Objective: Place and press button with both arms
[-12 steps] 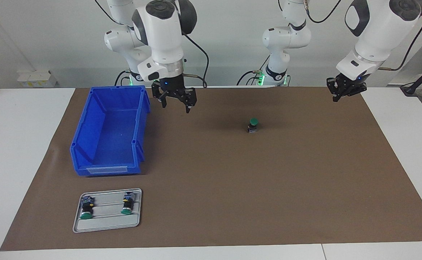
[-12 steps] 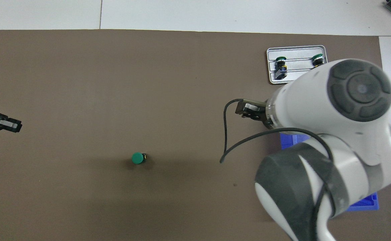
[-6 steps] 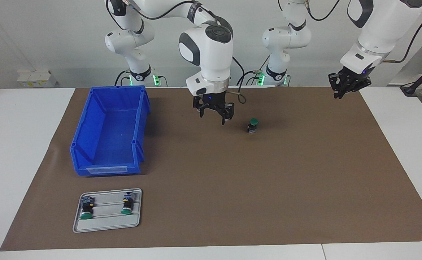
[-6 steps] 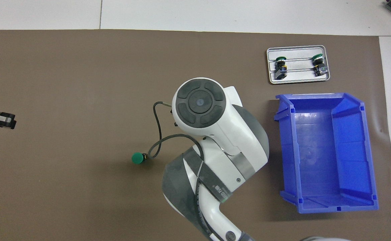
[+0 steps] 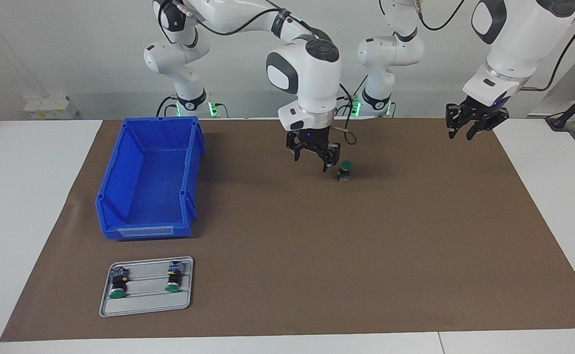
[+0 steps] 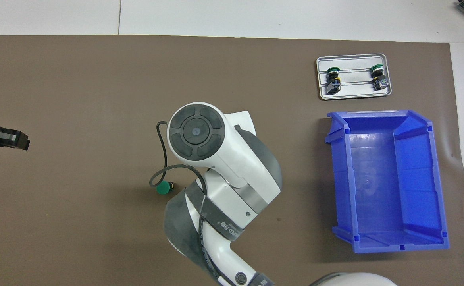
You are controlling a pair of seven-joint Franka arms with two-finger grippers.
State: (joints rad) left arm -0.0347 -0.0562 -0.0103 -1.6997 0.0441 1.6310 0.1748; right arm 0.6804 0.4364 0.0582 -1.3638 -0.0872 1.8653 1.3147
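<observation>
Button [image 5: 345,170] stands upright on the brown mat [image 5: 317,255], green cap up, near the robots and well apart from the blue bin [image 5: 149,177] and the small grey tray [image 5: 145,306], where two more green-capped buttons [image 5: 117,284] lie. The right gripper [image 5: 314,158] hangs well above the mat near the standing button, not touching it, fingers spread wide and empty. The left gripper [image 5: 469,127] waits over the mat's edge at its own end of the counter, fingers apart and holding nothing. Placing looks done; grasping the button seems the step in hand. Next the right gripper would likely need to steady the black body without tipping it
</observation>
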